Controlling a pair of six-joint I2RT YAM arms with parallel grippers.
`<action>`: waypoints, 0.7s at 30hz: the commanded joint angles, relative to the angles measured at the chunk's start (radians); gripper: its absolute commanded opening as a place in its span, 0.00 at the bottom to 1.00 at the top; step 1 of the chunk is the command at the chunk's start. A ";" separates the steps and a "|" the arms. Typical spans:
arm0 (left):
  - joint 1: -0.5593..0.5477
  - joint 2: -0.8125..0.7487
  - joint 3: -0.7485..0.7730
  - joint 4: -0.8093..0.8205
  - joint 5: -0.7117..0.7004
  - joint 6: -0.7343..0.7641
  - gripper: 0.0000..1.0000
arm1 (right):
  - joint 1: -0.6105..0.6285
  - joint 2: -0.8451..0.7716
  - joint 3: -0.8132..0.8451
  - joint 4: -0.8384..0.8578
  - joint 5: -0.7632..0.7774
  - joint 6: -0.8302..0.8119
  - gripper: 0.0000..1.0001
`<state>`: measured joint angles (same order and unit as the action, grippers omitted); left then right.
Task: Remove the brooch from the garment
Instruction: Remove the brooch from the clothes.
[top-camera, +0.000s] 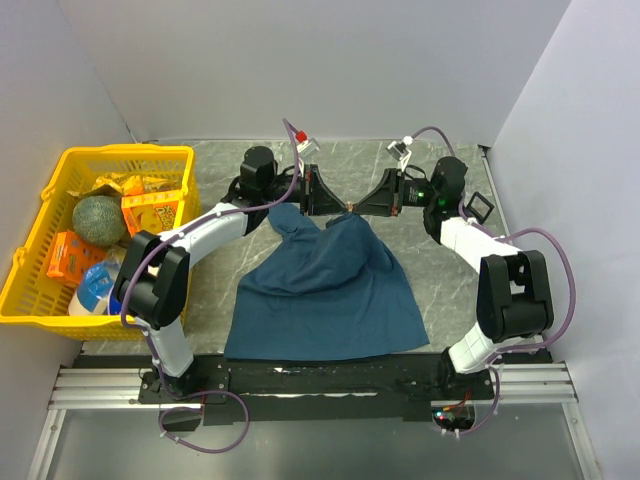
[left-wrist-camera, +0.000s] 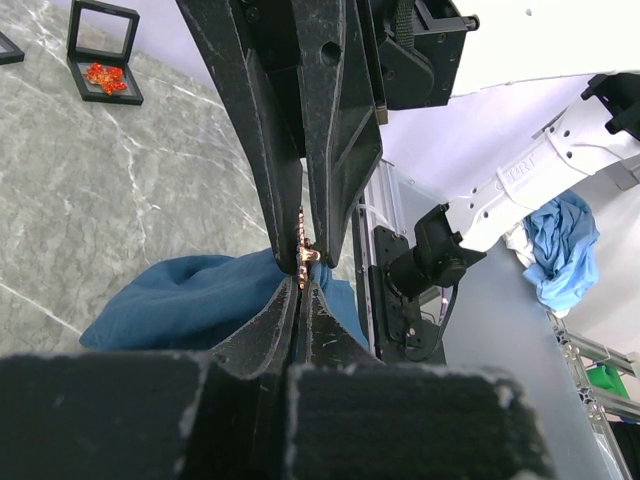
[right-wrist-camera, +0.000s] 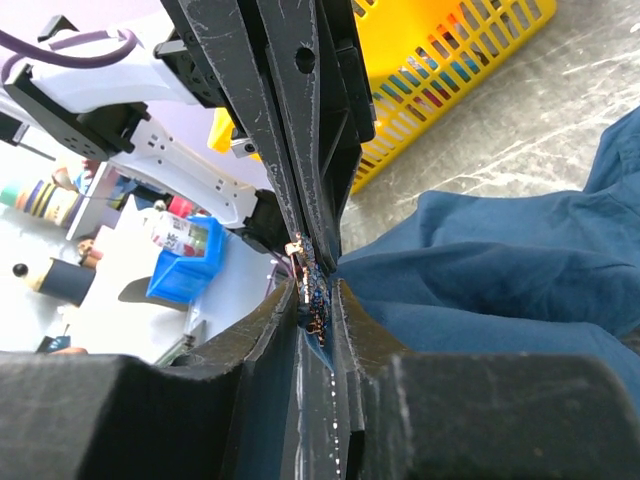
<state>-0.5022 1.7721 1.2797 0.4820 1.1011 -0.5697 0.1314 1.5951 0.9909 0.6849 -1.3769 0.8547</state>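
Your left claw (left-wrist-camera: 305, 288) is pinched fully together on a raised fold of the garment (top-camera: 325, 295), and the rest of the cloth lies spread on the tabletop (top-camera: 430, 275). Your right claw (right-wrist-camera: 318, 295) meets it tip to tip, jaws narrow and clamped on the brooch (left-wrist-camera: 308, 248), which sits on that lifted fold between the two claws

The brooch (left-wrist-camera: 309, 250) is showing only as a sliver of coppery beads, the black jaws covering the rest; from above it is reading as a speck. A fold of the garment (left-wrist-camera: 190, 300) is lying hidden between the jaws. A small black case (left-wrist-camera: 6, 47) is running off the left wrist view's edge.
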 joint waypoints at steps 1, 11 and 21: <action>-0.002 -0.036 0.007 0.058 0.017 -0.012 0.01 | 0.004 0.016 0.006 0.123 0.013 0.055 0.27; -0.006 -0.034 0.009 0.047 0.016 -0.004 0.01 | 0.001 0.034 0.003 0.179 0.016 0.121 0.28; -0.010 -0.034 0.010 0.037 0.017 0.011 0.01 | 0.002 0.057 0.009 0.186 0.025 0.156 0.25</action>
<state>-0.5030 1.7725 1.2797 0.4816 1.0946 -0.5674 0.1314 1.6295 0.9909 0.8078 -1.3735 1.0000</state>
